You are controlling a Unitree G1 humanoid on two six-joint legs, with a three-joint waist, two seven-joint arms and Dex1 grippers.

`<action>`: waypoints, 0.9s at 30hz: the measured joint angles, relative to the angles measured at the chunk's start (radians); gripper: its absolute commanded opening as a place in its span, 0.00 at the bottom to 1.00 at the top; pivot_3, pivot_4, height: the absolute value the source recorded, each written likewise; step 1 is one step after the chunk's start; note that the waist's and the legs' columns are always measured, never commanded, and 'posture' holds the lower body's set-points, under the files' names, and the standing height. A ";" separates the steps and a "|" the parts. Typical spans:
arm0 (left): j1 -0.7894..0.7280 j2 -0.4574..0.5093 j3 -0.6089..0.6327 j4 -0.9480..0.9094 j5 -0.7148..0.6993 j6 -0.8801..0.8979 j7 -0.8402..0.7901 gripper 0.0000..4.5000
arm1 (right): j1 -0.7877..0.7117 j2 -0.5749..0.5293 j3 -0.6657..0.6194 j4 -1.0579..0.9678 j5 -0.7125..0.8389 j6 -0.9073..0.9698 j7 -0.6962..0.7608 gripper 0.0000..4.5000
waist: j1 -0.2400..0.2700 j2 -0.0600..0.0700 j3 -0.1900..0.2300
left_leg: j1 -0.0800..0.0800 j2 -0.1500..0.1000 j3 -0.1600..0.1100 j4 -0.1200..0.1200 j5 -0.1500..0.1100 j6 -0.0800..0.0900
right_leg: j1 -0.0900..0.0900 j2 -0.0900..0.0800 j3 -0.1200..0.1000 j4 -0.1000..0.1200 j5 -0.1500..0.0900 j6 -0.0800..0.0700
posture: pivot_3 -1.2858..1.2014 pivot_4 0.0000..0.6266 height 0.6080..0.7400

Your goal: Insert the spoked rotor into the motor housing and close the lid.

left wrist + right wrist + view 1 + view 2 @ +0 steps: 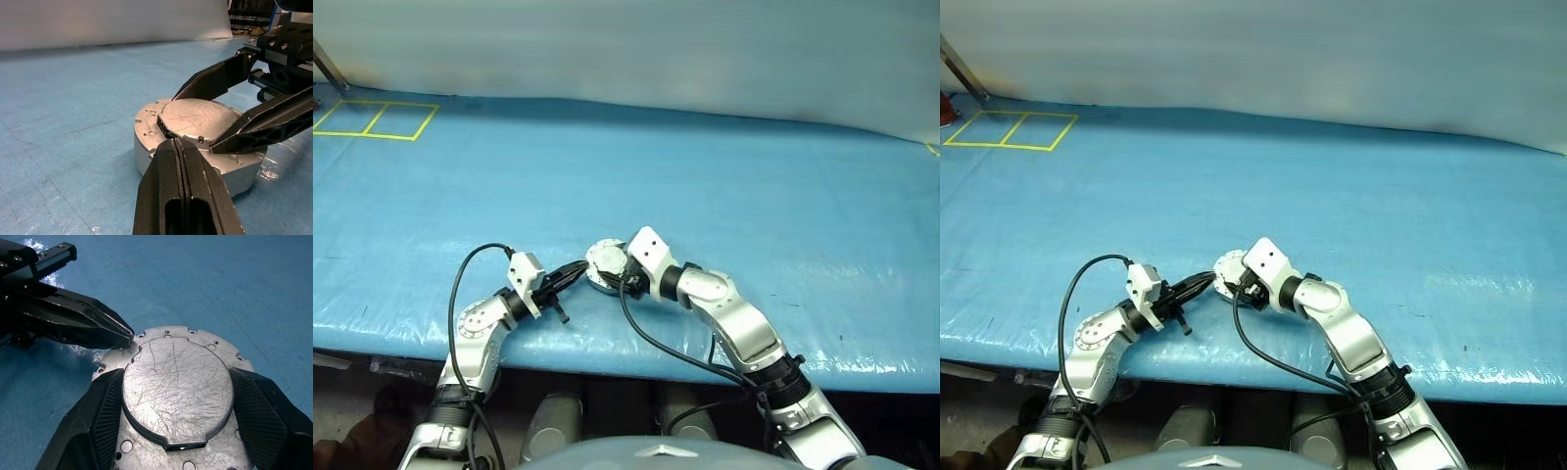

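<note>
The motor housing [145, 157] is a grey round metal cup standing near the table's front edge, seen from above in the left eye view [603, 262]. The lid [176, 387], a scratched silvery disc with a notched rim, lies flat on top of it. My right gripper [177, 378] has its two fingers [264, 125] pressed against opposite sides of the lid's raised centre. My left gripper [175, 143] is shut with nothing in it, and its tips touch the lid's edge on the side away from the right arm. The spoked rotor is hidden.
A blue sheet covers the table [724, 186]. Yellow tape rectangles [374, 119] mark its far left corner. A pale wall [656, 49] stands behind. The table's front edge [636, 345] runs just under both wrists. A black cable [666, 345] hangs from my right wrist.
</note>
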 measured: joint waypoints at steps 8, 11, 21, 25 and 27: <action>-0.013 -0.005 -0.009 0.006 0.008 0.005 0.010 0.00 | 0.006 0.000 -0.001 -0.008 -0.005 0.009 -0.005 0.67 | 0.003 0.000 0.000 | 0.000 0.000 0.000 0.000 0.000 0.000 | 0.000 0.000 0.000 0.000 0.000 0.000 | 0.52 0.24 1.00; -0.020 -0.003 -0.014 0.006 0.025 0.007 0.016 0.00 | 0.010 0.000 -0.001 -0.013 -0.006 0.015 -0.012 0.67 | 0.006 0.000 -0.001 | 0.001 0.000 0.000 0.000 0.000 0.000 | 0.001 0.000 0.000 0.000 0.000 0.000 | 0.52 0.24 1.00; -0.034 0.006 -0.033 0.005 0.038 0.023 0.022 0.00 | 0.024 -0.003 -0.007 -0.034 0.008 0.038 0.001 1.00 | 0.011 0.001 -0.003 | 0.001 0.000 0.000 0.000 0.000 0.000 | 0.002 0.000 0.000 0.000 0.000 0.000 | 0.52 0.24 1.00; -0.035 0.007 -0.038 0.005 0.039 0.024 0.026 0.00 | 0.032 0.005 -0.021 -0.055 0.020 0.057 -0.009 1.00 | 0.012 0.001 -0.003 | 0.001 0.000 -0.001 0.000 0.000 0.000 | 0.002 0.000 0.000 0.000 0.000 0.000 | 0.52 0.24 1.00; -0.034 0.008 -0.038 0.005 0.039 0.025 0.028 0.00 | 0.035 0.011 -0.045 -0.066 0.039 0.068 -0.013 1.00 | 0.012 0.001 -0.003 | 0.001 0.000 -0.001 0.000 0.000 0.000 | 0.001 0.000 0.000 0.000 0.000 0.000 | 0.52 0.24 1.00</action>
